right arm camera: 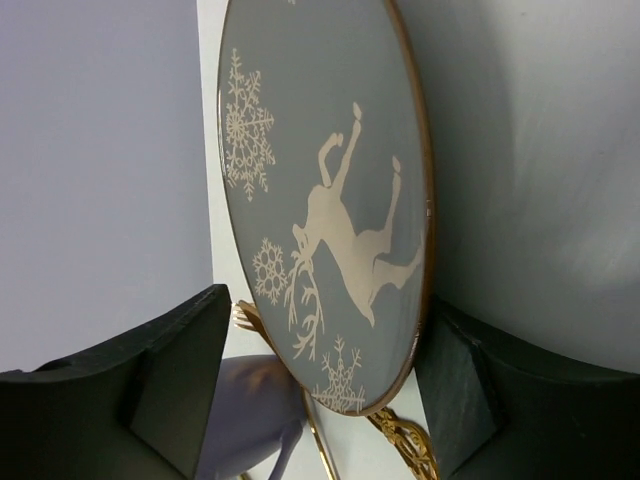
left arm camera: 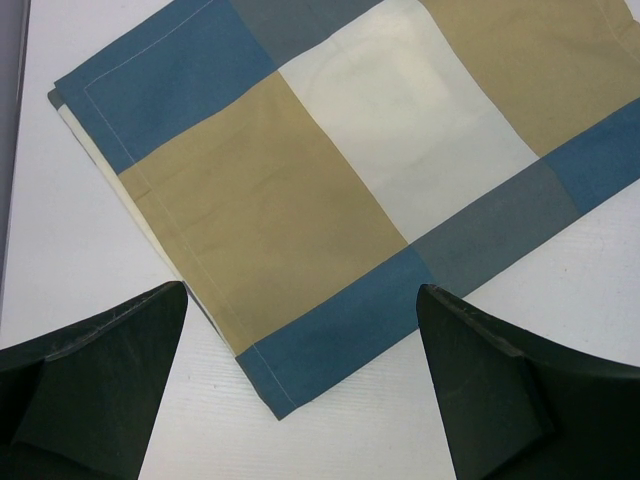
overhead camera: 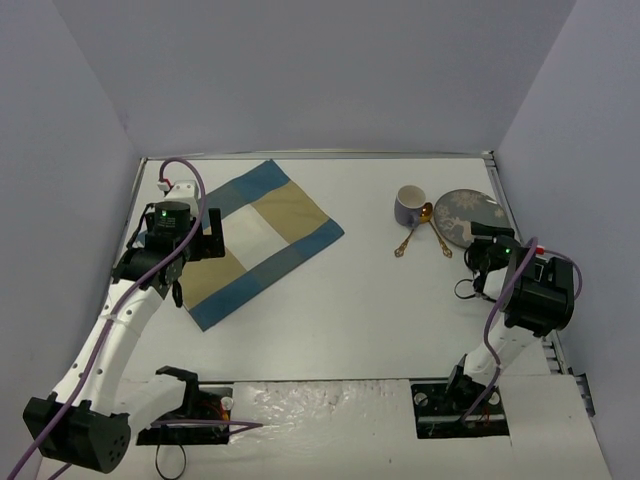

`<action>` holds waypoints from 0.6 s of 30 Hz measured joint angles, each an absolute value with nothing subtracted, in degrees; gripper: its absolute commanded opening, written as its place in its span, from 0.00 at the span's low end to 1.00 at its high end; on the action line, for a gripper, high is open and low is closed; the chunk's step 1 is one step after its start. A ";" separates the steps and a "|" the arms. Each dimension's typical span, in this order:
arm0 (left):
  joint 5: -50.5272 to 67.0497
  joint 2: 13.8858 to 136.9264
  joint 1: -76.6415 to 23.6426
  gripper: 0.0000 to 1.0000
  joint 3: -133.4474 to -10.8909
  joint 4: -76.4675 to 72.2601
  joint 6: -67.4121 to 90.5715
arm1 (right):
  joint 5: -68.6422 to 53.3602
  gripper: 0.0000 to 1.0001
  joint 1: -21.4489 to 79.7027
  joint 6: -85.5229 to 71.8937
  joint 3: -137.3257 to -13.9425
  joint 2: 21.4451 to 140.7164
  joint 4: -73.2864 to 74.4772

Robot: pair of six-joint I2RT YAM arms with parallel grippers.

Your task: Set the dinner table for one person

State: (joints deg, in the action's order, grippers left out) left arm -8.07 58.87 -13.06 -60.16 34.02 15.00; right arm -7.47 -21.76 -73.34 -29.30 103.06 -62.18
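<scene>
The white dinner table (overhead camera: 350,310) holds a blue-and-tan striped placemat (overhead camera: 265,235) at the left, lying at an angle. My left gripper (overhead camera: 195,255) is open and empty above the placemat's left edge; in the left wrist view it (left arm camera: 300,395) frames a blue corner of the placemat (left arm camera: 300,200). At the right lie a grey plate with a gold reindeer (overhead camera: 470,213), a lilac cup (overhead camera: 410,205), a gold spoon (overhead camera: 413,232) and a gold fork (overhead camera: 438,240). My right gripper (overhead camera: 482,248) is open, with its fingers on either side of the plate's near rim (right arm camera: 330,200).
Grey walls enclose the table on the left, back and right; the plate lies close to the right wall. In the right wrist view the cup (right arm camera: 240,420) and an ornate gold handle (right arm camera: 405,440) lie just beyond the plate's edge.
</scene>
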 measured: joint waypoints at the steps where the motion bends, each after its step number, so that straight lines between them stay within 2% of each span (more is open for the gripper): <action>1: -8.06 58.89 -13.06 0.97 -60.16 34.02 15.00 | -7.71 0.52 -21.86 -73.58 -29.41 103.36 -62.33; 8: -8.05 59.16 -13.06 0.97 -60.16 34.02 14.99 | -9.12 0.18 -22.97 -74.58 -29.71 105.68 -61.73; 12: -8.05 59.20 -13.02 0.97 -60.16 34.02 15.00 | -10.21 0.03 -23.88 -75.08 -29.41 106.32 -61.33; 14: -8.05 59.20 -13.02 0.97 -60.16 34.02 15.00 | -10.79 0.00 -24.28 -75.69 -29.25 106.41 -61.47; 18: -8.02 59.24 -13.02 0.97 -60.16 34.02 14.98 | -12.40 0.00 -25.36 -76.75 -28.68 106.39 -62.12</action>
State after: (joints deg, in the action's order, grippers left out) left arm -8.02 59.24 -13.02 -60.16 34.02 14.98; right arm -12.40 -25.36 -76.75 -28.68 106.39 -62.12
